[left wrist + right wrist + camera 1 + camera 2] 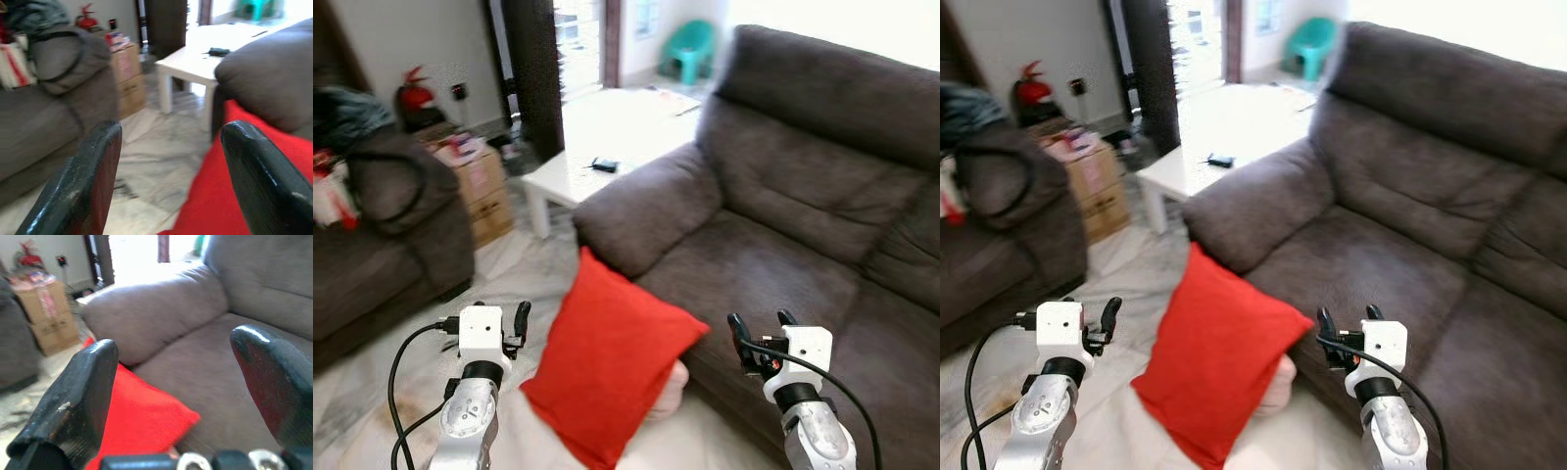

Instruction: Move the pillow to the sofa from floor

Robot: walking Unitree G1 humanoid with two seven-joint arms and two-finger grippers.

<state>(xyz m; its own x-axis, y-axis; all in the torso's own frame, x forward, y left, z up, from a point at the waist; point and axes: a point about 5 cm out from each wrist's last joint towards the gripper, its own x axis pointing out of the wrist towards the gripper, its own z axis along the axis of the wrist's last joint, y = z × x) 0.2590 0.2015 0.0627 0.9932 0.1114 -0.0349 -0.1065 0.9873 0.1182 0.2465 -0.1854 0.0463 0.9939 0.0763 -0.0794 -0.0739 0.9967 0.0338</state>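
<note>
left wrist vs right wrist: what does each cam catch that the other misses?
Left wrist alone: white coffee table with a dark item on it, fire extinguisher, the other dark couch. Right wrist alone: sofa seat cushion and backrest. Shared: red pillow, sofa armrest, cardboard box, marble floor. Each looks between its own open fingers.

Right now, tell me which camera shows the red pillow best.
The left eye view: the whole red pillow stands on one corner on the floor, leaning against the sofa front, between the left gripper and right gripper. The right eye view shows much the same. Each wrist view catches just part of it, blurred.
</note>
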